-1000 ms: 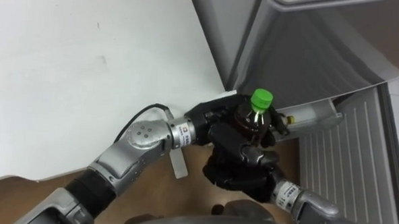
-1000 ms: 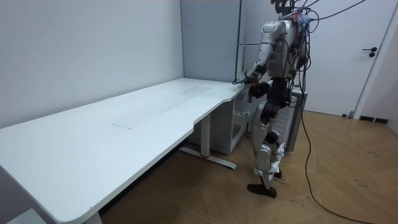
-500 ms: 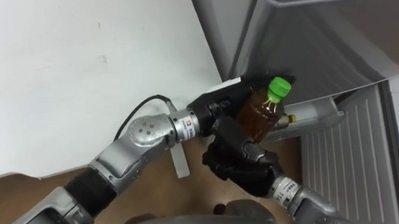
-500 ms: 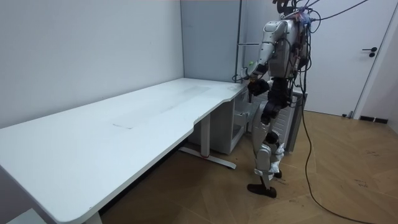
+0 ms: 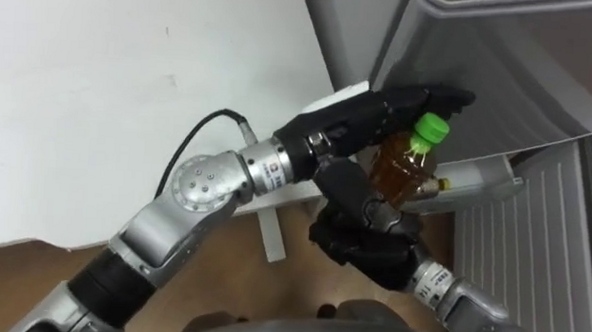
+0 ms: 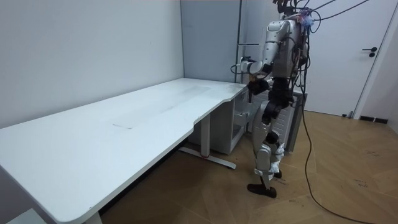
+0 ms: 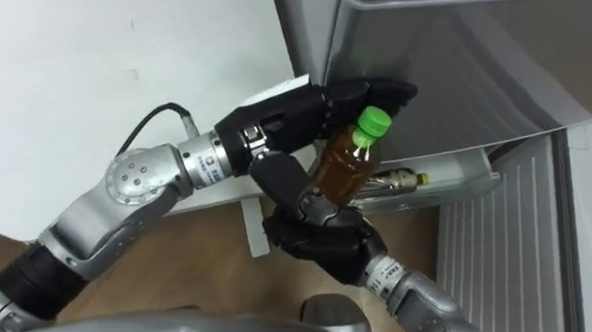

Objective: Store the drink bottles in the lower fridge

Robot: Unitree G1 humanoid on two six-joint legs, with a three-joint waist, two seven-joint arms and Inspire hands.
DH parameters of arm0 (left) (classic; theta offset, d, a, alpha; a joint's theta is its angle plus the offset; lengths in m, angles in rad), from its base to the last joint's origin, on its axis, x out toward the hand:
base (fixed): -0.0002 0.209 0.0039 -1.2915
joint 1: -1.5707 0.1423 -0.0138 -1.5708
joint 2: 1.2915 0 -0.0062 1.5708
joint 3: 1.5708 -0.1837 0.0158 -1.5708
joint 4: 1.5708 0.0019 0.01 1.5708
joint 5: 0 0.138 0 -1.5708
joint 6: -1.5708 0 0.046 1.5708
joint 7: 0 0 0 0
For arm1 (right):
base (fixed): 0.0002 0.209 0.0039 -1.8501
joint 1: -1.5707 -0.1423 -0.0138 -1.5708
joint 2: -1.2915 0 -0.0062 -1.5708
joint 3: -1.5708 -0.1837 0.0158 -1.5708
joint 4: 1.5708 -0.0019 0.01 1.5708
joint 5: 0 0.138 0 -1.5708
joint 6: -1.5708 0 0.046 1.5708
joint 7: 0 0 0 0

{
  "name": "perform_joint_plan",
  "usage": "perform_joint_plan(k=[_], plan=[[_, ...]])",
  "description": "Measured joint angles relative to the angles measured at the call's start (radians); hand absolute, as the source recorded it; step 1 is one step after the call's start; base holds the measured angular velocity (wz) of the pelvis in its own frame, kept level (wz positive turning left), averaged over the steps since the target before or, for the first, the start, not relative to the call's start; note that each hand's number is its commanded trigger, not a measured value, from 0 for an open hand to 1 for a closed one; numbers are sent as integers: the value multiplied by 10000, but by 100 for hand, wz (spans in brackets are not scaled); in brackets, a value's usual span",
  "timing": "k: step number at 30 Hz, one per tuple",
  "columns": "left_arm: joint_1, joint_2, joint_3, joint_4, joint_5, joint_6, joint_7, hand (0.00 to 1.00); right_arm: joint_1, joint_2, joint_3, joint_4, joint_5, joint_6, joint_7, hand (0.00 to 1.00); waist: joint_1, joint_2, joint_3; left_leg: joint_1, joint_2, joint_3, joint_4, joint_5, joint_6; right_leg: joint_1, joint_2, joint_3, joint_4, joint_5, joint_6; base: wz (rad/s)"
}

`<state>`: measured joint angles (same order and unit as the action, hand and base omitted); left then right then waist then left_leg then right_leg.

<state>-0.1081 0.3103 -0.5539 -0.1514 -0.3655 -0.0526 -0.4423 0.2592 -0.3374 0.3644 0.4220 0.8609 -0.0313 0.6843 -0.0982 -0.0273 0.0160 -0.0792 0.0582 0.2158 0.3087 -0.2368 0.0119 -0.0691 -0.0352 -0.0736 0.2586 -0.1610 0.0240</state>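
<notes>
A brown drink bottle (image 5: 398, 173) with a green cap (image 5: 433, 127) leans to the right in front of the grey fridge (image 5: 501, 65). My right hand (image 5: 365, 247) comes up from the lower right and is shut on the bottle's lower part, thumb up its side. My left hand (image 5: 363, 114) reaches in from the lower left. Its fingers (image 5: 441, 96) are stretched straight above and behind the cap, at the fridge's grey front. In the room view I stand at the table's far end with the left arm (image 6: 249, 62) held forward.
The white table (image 5: 99, 87) covers the left, with its white leg (image 5: 269, 230) and wooden floor below. Right of the bottle a white shelf bar (image 5: 476, 176) holds a small thing with a yellow tip. A ribbed grey panel (image 5: 533, 246) lies at the lower right.
The left hand has let go of the bottle and stretched its fingers up to the fridge's front. The bottle has moved up and right and tilted in the right hand.
</notes>
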Motion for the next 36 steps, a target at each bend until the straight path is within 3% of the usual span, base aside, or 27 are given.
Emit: perform_joint_plan(k=[3,6,8,12,15,17,18,20,26,29,32,36], plan=[[264,-56,704,-1174,-1008,-331,-12,0,364,18,-341,-1,-8,8,-65,100,316,-2,-1,19,11,-47,-34,13,-20,49,-4,-102,15,9,-15,4],[428,-103,2431,-2235,-2063,-883,25,0,880,148,-915,-1,-2,38,-62,100,664,10,-9,335,3,-90,-107,19,-31,386,-5,-144,-86,9,-15,4],[732,-199,3947,-2753,-2787,-1417,722,0,1098,210,-1381,8,34,28,-99,100,879,31,-27,515,-6,-100,-168,27,-43,593,-2,-196,-223,11,-20,3],[787,-256,5471,-2780,-2777,-1788,1778,0,1285,257,-1806,208,-35,-29,-199,100,1286,38,-39,644,-28,-341,-169,29,-49,909,-20,-524,-378,13,-23,20],[1114,-287,6845,-3155,-2696,-1987,2540,0,1620,590,-2332,722,-137,-282,-181,100,1680,81,-85,744,-37,-450,-280,46,-79,1067,-18,-681,-502,16,-27,12],[1317,-263,8033,-3209,-2488,-2271,3161,0,2025,695,-2687,1062,-436,-324,-229,100,1932,187,-119,901,-53,-564,-405,56,-97,1270,-20,-874,-561,16,-27,14],[1367,-227,8293,-3213,-2482,-2355,3392,0,2131,682,-2730,1066,-462,-324,-269,100,1988,225,-127,917,-60,-626,-417,57,-98,1306,-26,-966,-561,16,-27,21],[1463,-207,9270,-3211,-2222,-2653,4421,0,2309,697,-3040,1138,-512,-328,-397,100,2223,361,-92,1003,-94,-681,-432,63,-106,1375,-59,-1114,-563,9,-16,9],[2059,-207,10944,-3125,-830,-3138,6822,0,2460,1031,-3707,1440,-662,-443,-1018,100,2416,550,-34,1176,-192,-845,-545,76,-74,1583,-144,-1352,-654,-22,34,7],[2636,-209,11550,-2727,-542,-3163,7967,0,2535,1146,-3884,1542,-790,-420,-1495,100,2454,665,-81,1160,-240,-932,-532,78,-74,1647,-170,-1507,-744,-23,35,7],[3530,-264,11698,-2145,-519,-3165,9049,0,2573,1147,-3931,1561,-718,-394,-2136,100,2452,744,-138,1287,-338,-936,-683,135,-55,1710,-253,-1525,-752,-139,15,2],[4360,-302,11692,-1197,-713,-3152,9927,0,2613,1352,-4197,1574,-587,-333,-2877,100,2320,735,-136,1273,-437,-1117,-726,179,-36,1719,-356,-1717,-740,-287,45,14]])
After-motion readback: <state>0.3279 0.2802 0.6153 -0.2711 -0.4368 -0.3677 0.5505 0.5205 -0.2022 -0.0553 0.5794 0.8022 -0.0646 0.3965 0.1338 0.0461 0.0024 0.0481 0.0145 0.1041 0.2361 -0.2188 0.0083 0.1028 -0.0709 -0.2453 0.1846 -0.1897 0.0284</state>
